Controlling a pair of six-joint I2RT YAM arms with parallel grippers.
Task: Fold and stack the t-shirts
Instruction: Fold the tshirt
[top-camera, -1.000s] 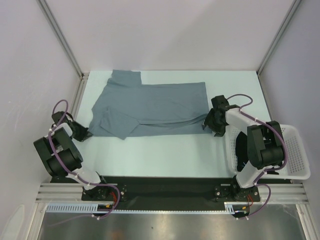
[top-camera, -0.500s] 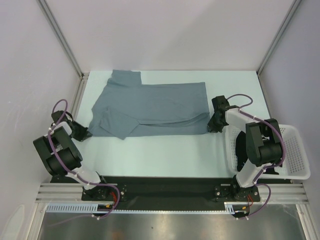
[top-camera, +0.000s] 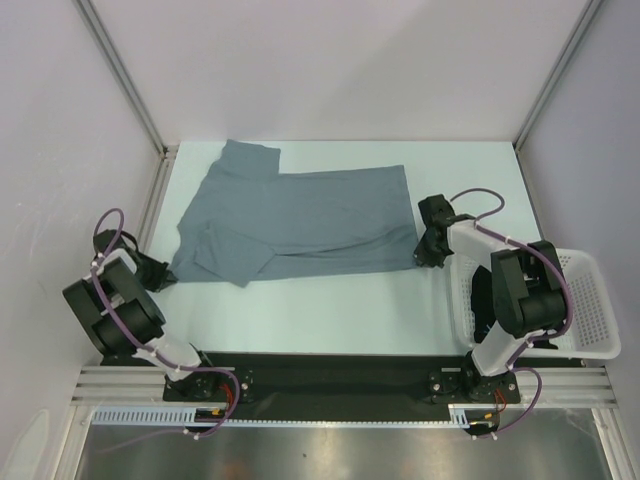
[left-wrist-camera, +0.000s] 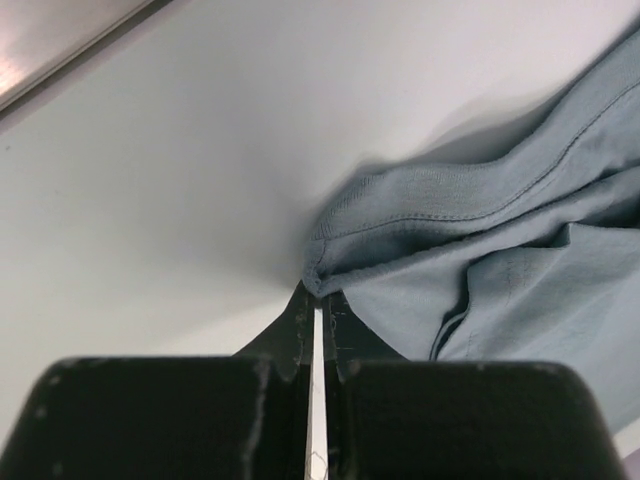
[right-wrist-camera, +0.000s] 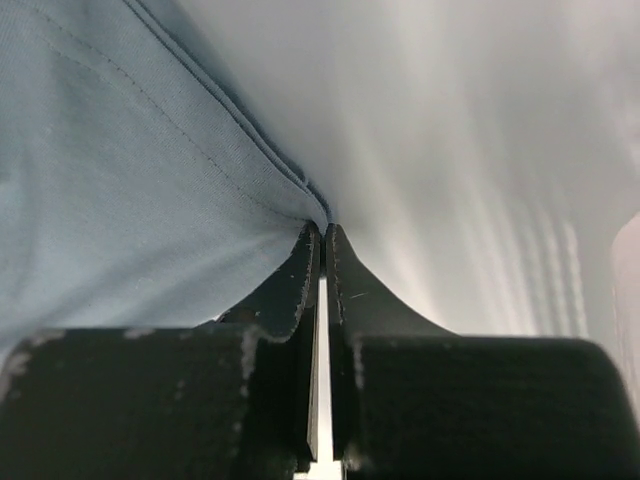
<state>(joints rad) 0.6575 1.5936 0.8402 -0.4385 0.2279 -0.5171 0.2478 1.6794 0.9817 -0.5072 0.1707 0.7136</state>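
Shirt (top-camera: 300, 220), grey-blue, lies spread across the upper middle of the top view on the desk (top-camera: 330, 300), rumpled at its left end. Left claw (left-wrist-camera: 318, 298) is pinched tight on the cloth's lower left corner. Right claw (right-wrist-camera: 322, 232) is clamped the same way on the hem corner at lower right. Basket (top-camera: 590, 310) sits at the right edge, apart from the shirt. The step looks like gripping both near corners for a fold. The next move calls for opening both claws to let them go on the desk without the thin cloth slipping.
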